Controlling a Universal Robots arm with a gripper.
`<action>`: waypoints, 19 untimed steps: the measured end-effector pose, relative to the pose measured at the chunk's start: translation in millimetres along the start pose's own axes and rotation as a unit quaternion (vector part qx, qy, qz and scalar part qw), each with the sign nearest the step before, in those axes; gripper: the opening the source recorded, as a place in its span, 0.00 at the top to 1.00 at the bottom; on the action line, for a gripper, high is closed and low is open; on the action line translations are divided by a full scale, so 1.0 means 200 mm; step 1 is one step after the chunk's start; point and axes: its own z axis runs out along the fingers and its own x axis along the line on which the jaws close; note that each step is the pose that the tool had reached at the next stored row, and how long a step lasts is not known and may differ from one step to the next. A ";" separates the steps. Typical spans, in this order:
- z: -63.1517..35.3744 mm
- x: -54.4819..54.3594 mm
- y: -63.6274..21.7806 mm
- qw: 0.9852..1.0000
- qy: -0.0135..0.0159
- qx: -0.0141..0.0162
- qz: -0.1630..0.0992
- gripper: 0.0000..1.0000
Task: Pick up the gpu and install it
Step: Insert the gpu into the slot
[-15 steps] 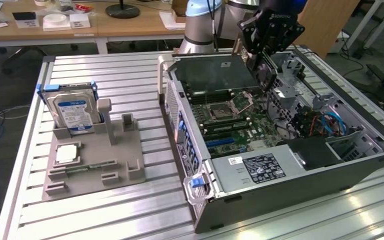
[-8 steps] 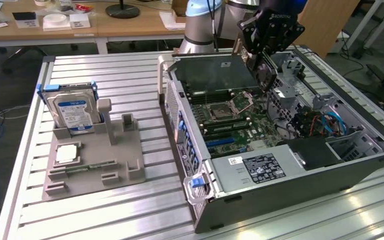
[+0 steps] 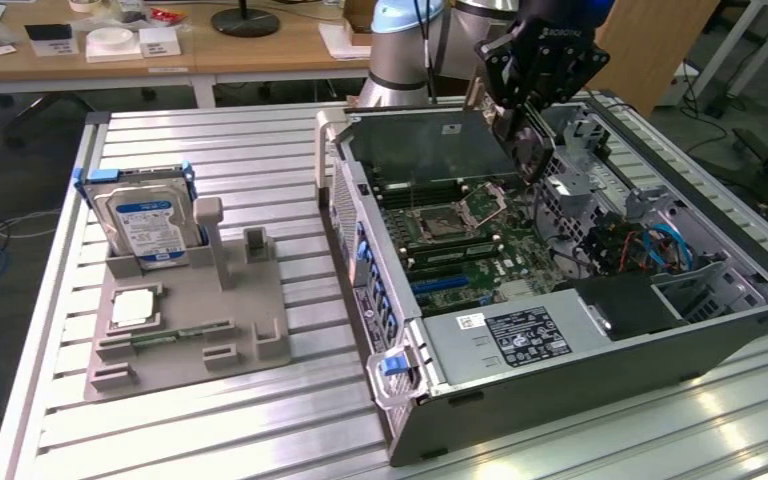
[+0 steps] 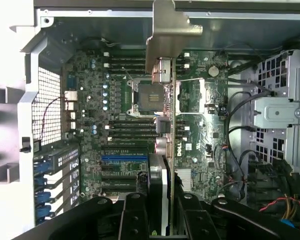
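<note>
One gripper (image 3: 518,118) (image 4: 162,216): mine, black, down over the open computer case (image 3: 558,410); jaws pulled in narrow, clamped one on each flat side of the gpu (image 3: 431,148) (image 4: 162,125).
gpu place: in my grip, inside the case opening, over the motherboard (image 3: 478,260) (image 4: 95,100), near the cpu socket (image 3: 444,215) (image 4: 142,95).
gpu pose: upright on edge; exterior view shows its broad dark face, wrist view shows it edge-on, running straight away from my jaws with the metal bracket (image 4: 166,30) at the far end.
contact: cannot tell if the card's lower edge touches any slot.
blue slot (image 4: 124,157): on the board, just beside the card's line.
hard drive (image 3: 144,225): silver, blue-white label, standing upright in the gray holder (image 3: 244,310) on the exterior view's left, well apart from the case.
chip (image 3: 135,308): small, square, silver, lying flat in the same holder, near the hard drive.
power supply (image 3: 524,335): gray box with a dark label, at the case's near end.
cables (image 3: 658,245): red and blue, inside the case on the exterior view's right.
table (image 3: 224,160): slatted aluminium, under both case and holder.
</note>
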 end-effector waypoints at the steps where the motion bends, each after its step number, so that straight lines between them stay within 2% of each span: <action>1: 0.000 0.00 0.000 1.000 0.000 0.000 -0.006 0.72; 7: 0.000 0.00 0.000 0.999 0.001 0.000 -0.045 0.72; 11: 0.000 0.00 0.000 0.998 0.002 0.000 -0.070 0.72; 15: 0.000 0.00 0.000 0.994 0.004 0.000 -0.107 0.72; 19: 0.001 0.00 0.000 0.990 0.005 0.000 -0.142 0.72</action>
